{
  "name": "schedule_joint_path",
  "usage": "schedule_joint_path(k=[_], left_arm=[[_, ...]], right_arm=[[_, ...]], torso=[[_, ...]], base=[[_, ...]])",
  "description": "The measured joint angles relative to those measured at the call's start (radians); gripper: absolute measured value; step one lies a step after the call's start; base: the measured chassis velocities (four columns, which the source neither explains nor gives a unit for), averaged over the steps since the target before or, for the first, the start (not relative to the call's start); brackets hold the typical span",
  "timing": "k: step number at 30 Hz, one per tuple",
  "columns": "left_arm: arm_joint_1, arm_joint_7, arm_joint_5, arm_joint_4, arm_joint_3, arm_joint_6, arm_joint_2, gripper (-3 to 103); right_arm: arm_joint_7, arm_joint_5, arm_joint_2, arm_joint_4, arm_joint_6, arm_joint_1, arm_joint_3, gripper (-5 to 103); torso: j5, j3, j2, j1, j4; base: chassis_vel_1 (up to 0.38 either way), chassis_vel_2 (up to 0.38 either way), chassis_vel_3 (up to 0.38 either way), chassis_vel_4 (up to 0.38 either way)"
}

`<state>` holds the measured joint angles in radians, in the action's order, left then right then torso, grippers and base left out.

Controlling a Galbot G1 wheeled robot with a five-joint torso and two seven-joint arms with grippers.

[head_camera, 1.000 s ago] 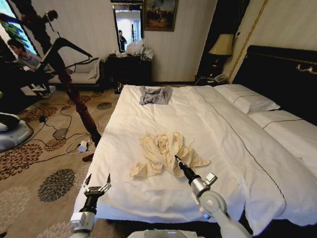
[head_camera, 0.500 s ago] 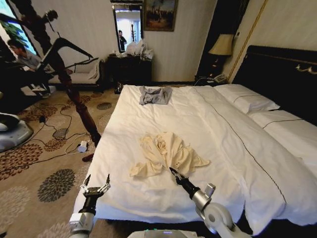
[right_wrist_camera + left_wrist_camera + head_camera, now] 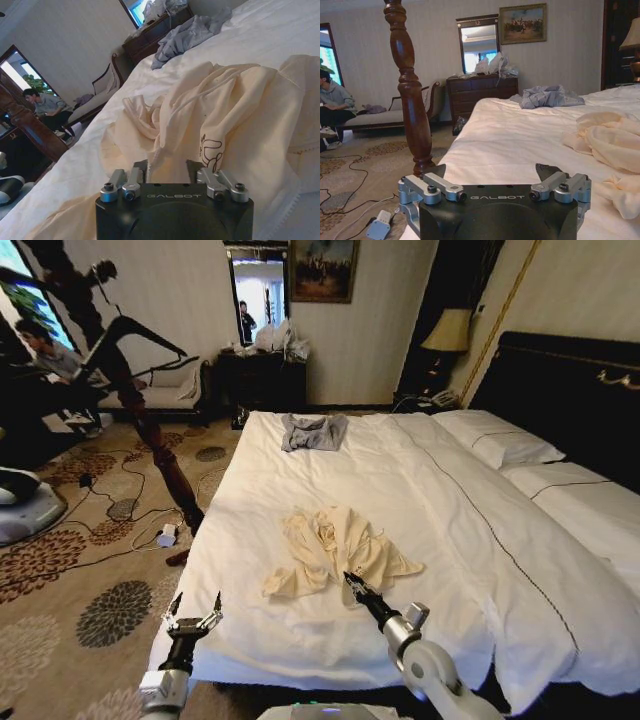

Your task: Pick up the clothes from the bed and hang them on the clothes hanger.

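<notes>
The clothes (image 3: 335, 540), a crumpled cream long-sleeved garment, lie on the white bed (image 3: 440, 490) near its front middle. My right gripper (image 3: 350, 581) is at the garment's near edge. In the right wrist view my right gripper (image 3: 167, 170) is partly open at a fold of the clothes (image 3: 240, 100), with cloth just beyond the fingers. My left gripper (image 3: 193, 606) hangs open by the bed's near left corner. The left wrist view shows my left gripper (image 3: 490, 172) holding nothing, with the clothes (image 3: 610, 135) off to one side. The clothes hanger hangs on the wooden stand at the left.
A small grey garment (image 3: 313, 431) lies at the bed's far end. A dark reddish-brown wooden coat stand (image 3: 150, 440) rises from the patterned carpet left of the bed, with cables around its foot. White pillows (image 3: 495, 440) and the dark headboard (image 3: 560, 390) are on the right.
My right gripper drew back a little toward the bed's near edge. The cream garment stayed much as it was. The left arm stayed put.
</notes>
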<state>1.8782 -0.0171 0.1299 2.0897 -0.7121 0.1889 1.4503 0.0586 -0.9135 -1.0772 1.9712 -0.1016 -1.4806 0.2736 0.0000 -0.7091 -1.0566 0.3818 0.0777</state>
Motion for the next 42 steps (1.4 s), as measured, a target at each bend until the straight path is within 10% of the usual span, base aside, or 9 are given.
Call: schedule_joint_path(k=[9, 30, 42], left_arm=[[-0.002, 0.001, -0.005, -0.006, 0.003, 0.000, 0.002, 100], [-0.012, 0.003, -0.024, -0.029, 0.011, 0.001, 0.015, 100], [-0.016, 0.006, -0.022, -0.038, 0.007, 0.002, 0.016, 100]], right_arm=[[0.046, 0.021, -0.004, -0.026, -0.014, 0.039, -0.004, 77], [0.256, 0.018, -0.017, 0.046, -0.086, 0.100, -0.110, 75], [0.367, 0.010, -0.026, -0.008, -0.107, 0.166, -0.158, 32]], torso=[[0.0000, 0.000, 0.000, 0.000, 0.0000], [-0.0001, 0.000, 0.000, 0.000, 0.0000], [0.0000, 0.000, 0.000, 0.000, 0.0000]], base=[[0.000, 0.000, 0.000, 0.000], [0.000, 0.000, 0.000, 0.000], [0.000, 0.000, 0.000, 0.000]])
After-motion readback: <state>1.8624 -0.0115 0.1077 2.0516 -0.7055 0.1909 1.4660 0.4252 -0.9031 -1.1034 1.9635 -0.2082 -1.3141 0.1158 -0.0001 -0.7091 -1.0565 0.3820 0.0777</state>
